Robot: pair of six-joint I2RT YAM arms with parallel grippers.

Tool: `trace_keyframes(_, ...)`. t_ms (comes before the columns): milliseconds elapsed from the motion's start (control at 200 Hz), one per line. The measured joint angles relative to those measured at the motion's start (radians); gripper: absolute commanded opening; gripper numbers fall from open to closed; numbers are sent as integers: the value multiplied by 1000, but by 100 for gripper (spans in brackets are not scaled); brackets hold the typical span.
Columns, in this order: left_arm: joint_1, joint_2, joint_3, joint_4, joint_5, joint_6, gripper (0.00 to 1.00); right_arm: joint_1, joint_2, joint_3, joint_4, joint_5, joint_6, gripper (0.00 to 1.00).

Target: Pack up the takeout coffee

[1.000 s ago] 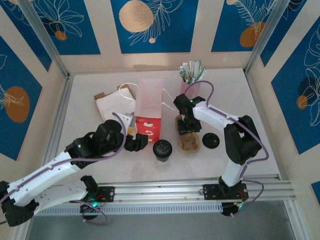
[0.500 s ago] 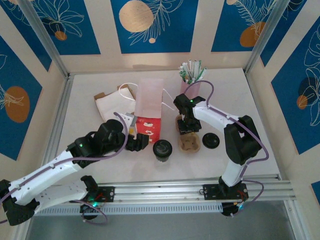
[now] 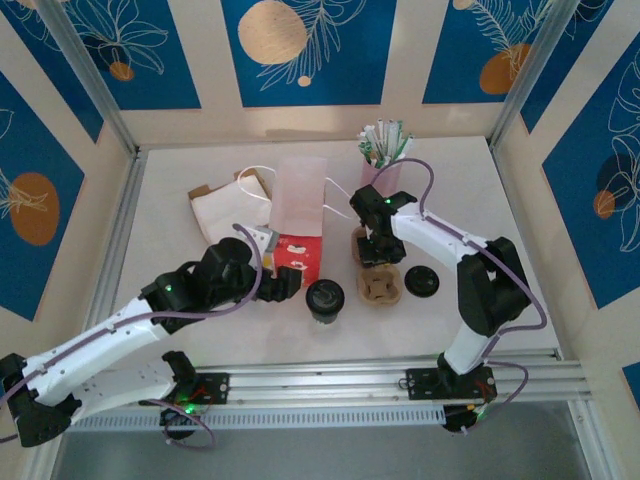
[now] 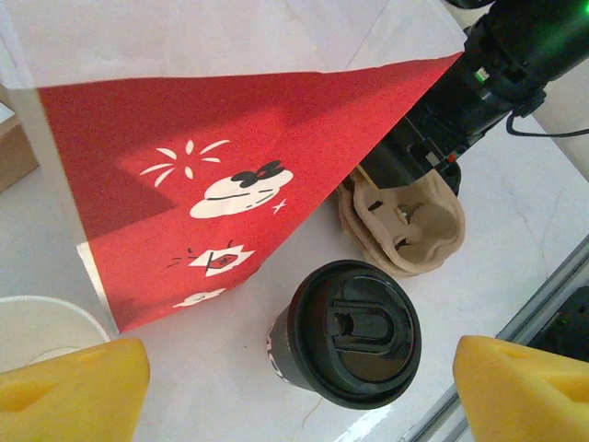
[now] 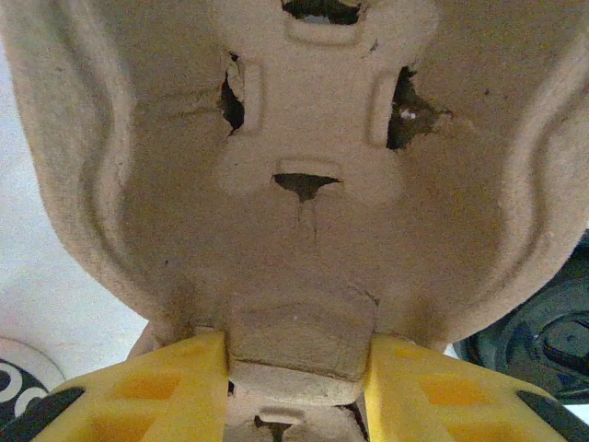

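Toward the near edge of the surface, the right claw (image 3: 373, 255) (image 5: 299, 359) pinches the pulp cup carrier (image 3: 380, 287) (image 4: 409, 226) (image 5: 304, 184).
Its yellow fingers (image 5: 138, 387) press both sides of the carrier's middle tab. The carrier lies between the lidded coffee cup (image 3: 325, 298) (image 4: 354, 331) and a loose black lid (image 3: 422, 281) (image 5: 543, 341). The cup stands upright near the surface's middle, just nearer than the red-and-white paper bag (image 3: 298, 225) (image 4: 212, 184). The left claw (image 3: 285, 285) (image 4: 294, 387) hovers beside the bag, spread wide and holding nothing, with the cup ahead of it.

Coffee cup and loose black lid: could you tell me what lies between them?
The cardboard cup carrier, held by the right gripper, in the top view.
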Motion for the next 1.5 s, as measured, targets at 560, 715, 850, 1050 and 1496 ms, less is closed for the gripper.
trace_keyframes(560, -10, -14, 0, 7, -3, 0, 87, -11, -112, -2, -35, -37, 10, 41)
trace_keyframes(715, -11, -42, 1, 6, -23, -1, 87, -33, -179, -18, -39, -69, 23, 41)
trace_keyframes(850, -11, -58, 18, -3, -48, -1, 89, -60, -240, -52, -42, -108, 38, 41)
trace_keyframes(1050, -12, -58, 92, -56, -93, -1, 93, -123, -349, -84, -48, -166, 58, 42)
trace_keyframes(1496, 104, 7, 409, -287, -190, 22, 98, -231, -562, -66, -63, -327, 64, 42)
